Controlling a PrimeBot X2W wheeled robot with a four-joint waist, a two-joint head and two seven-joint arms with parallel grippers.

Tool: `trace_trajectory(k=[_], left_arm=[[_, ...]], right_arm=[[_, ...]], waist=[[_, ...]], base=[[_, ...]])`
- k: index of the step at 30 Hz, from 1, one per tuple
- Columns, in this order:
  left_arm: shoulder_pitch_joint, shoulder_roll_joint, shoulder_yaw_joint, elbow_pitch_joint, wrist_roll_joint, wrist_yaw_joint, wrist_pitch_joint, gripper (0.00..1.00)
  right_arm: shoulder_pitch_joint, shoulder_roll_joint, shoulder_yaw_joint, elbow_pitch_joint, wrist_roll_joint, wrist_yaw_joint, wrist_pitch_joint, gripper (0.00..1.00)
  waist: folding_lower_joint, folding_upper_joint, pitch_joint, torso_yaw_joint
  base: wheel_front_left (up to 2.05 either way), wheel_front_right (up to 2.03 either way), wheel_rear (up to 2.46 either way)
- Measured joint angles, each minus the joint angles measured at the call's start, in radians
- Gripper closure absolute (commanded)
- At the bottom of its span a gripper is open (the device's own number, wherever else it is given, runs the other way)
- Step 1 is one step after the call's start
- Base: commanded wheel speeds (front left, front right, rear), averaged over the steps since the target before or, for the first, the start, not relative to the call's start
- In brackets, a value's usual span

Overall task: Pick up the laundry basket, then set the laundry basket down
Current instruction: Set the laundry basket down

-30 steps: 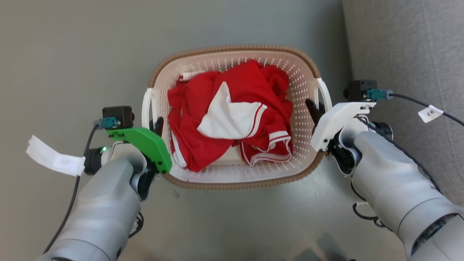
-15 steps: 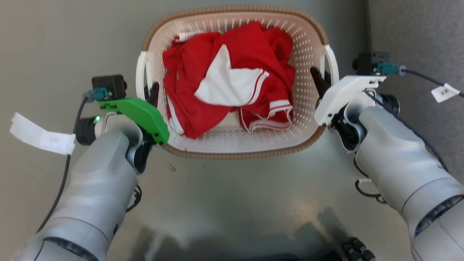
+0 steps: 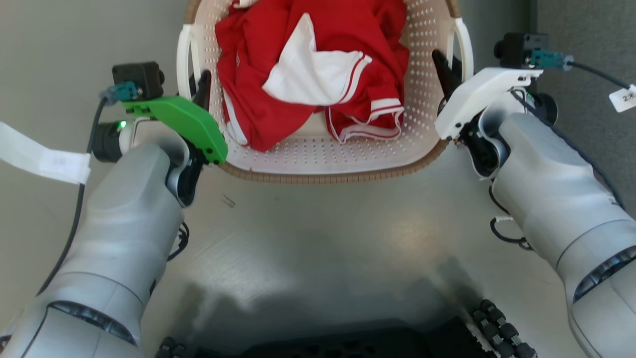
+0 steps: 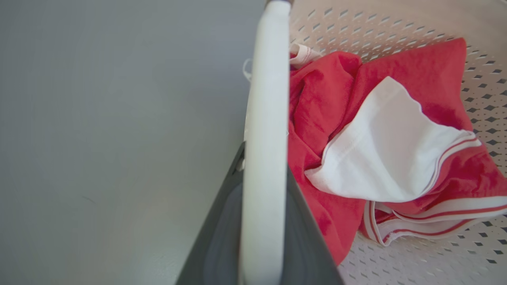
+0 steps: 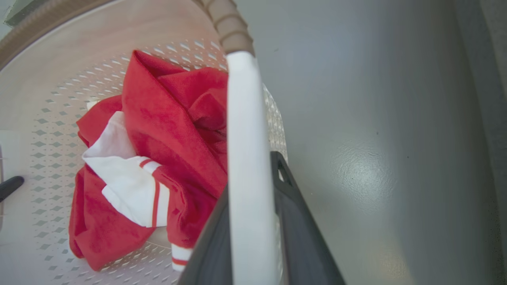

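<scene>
Everything in the head view has slid up the picture since a second ago, even the small scratch on the floor, so my head has moved. Yet the laundry basket also looks larger now, and its near rim stands further from that scratch. Even so, the basket is going down with my arms.

It hangs between my two forearms, ahead of my dark base, and its far end runs off the top of the head view. My left jaws are pressed on the left handle, a dark finger on each side of the white bar. My right jaws pinch the right handle the same way.

I judge the pick-up is already done, though I cannot see under the basket to tell whether it is clear of the floor. The setting-down is now under way. It calls for both arms to lower together so the basket stays level, with the jaws spreading only once it rests.

By count there is one basket, with two loop handles, each held by one pair of jaws. Inside lies one heap of red and white clothes. I cannot tell how many garments are in it.
</scene>
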Motion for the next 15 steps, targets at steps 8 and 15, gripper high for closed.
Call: trace_trajectory(k=[8, 15], left_arm=[[-0.043, 0.000, 0.007, 0.000, 0.005, 0.000, -0.003, 1.00], [-0.061, 0.000, 0.010, 0.001, 0.011, 0.000, -0.008, 1.00]], right_arm=[[-0.039, -0.007, -0.011, 0.000, -0.011, 0.000, -0.008, 1.00], [-0.053, -0.008, -0.016, -0.001, -0.016, 0.000, -0.012, 1.00]], waist=[[-0.0001, 0.0000, 0.065, 0.000], [-0.0001, 0.0000, 0.108, 0.006]], base=[[0.00, 0.00, 0.00], [0.00, 0.00, 0.00]])
